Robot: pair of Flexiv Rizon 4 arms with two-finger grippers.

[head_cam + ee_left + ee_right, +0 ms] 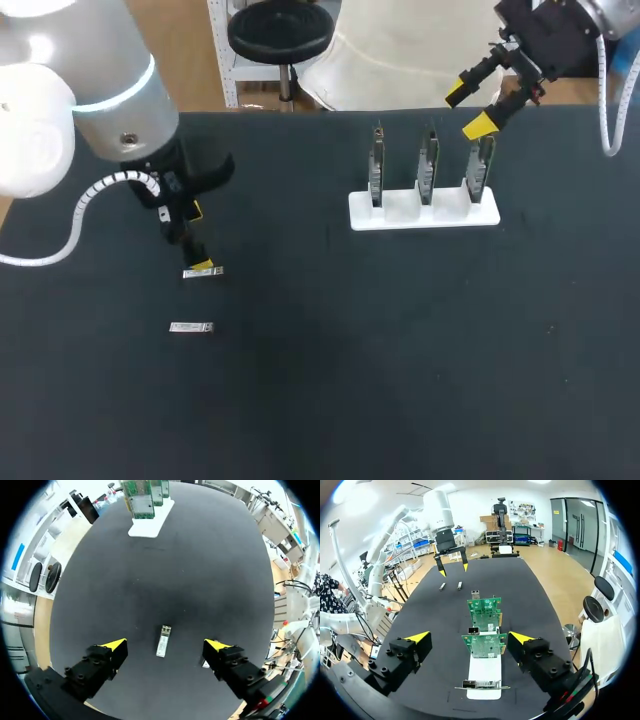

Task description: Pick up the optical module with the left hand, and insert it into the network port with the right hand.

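My left gripper (165, 647) hangs spread wide over the 9 o'clock side of the table (330, 380). One optical module (162, 641) lies flat between its fingers, not gripped. A second module (192, 327) lies near, at its 6 o'clock. My right gripper (468, 111), also wide and empty, hovers at 1 o'clock over the white stand (420, 215) holding three network cards (428, 160).

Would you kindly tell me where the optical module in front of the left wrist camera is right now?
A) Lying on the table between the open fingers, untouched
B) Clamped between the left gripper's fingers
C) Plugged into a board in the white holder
A: in the left wrist view the optical module lies flat on the black table, while the left gripper has its fingers spread wide, clear of it on both sides.
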